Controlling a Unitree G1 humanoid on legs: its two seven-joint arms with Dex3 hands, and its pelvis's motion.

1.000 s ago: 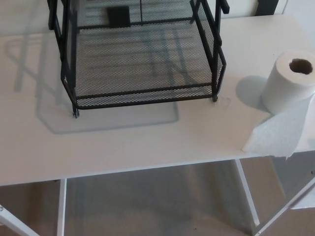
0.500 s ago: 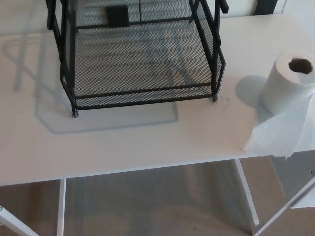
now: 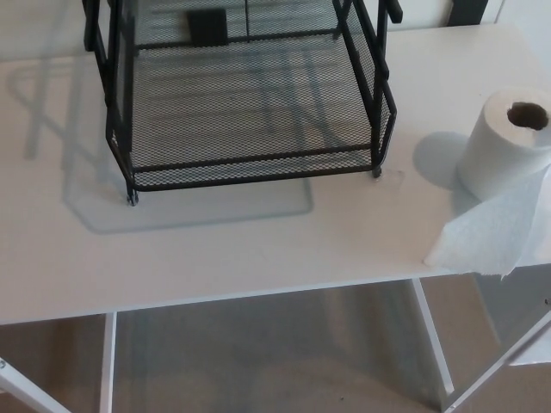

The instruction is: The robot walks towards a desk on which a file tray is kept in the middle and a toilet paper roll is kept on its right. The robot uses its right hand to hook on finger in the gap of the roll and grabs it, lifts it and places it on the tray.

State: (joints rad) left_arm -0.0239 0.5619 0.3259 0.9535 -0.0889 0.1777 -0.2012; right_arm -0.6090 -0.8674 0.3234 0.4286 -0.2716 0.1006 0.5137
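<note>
A black wire-mesh file tray (image 3: pixel 250 163) stands in the middle of the white desk (image 3: pixel 215 249), its open front facing me. A white toilet paper roll (image 3: pixel 508 142) stands upright at the desk's right edge, its dark core hole pointing up. A loose sheet trails from the roll toward the desk's front edge. Neither of my hands shows in the head view.
White desk legs and a crossbar show below the front edge, with beige floor beneath. A white frame piece (image 3: pixel 516 353) crosses the lower right corner. A small black block (image 3: pixel 207 26) lies at the back of the tray.
</note>
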